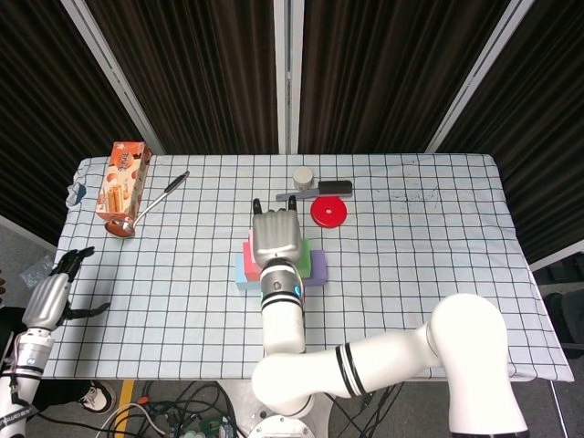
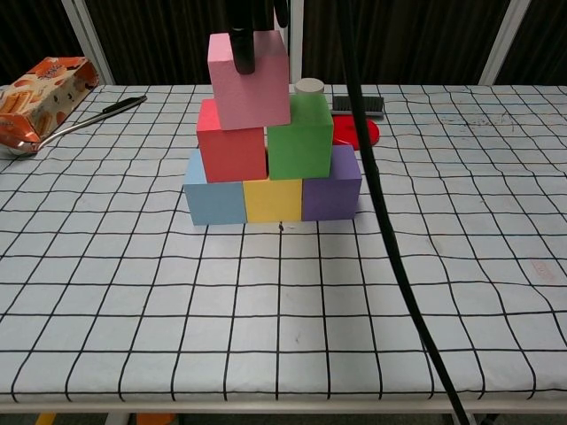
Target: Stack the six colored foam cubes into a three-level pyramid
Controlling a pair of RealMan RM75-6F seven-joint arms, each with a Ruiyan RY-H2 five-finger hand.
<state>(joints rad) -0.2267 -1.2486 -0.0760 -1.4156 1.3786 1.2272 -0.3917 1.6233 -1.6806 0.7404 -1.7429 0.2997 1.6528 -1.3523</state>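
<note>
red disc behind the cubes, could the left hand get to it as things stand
Probably not easily. The left hand hangs off the table's near-left edge, while the red disc lies far across, behind the cube stack, where the right hand holds the pink cube and blocks the direct line.
</note>
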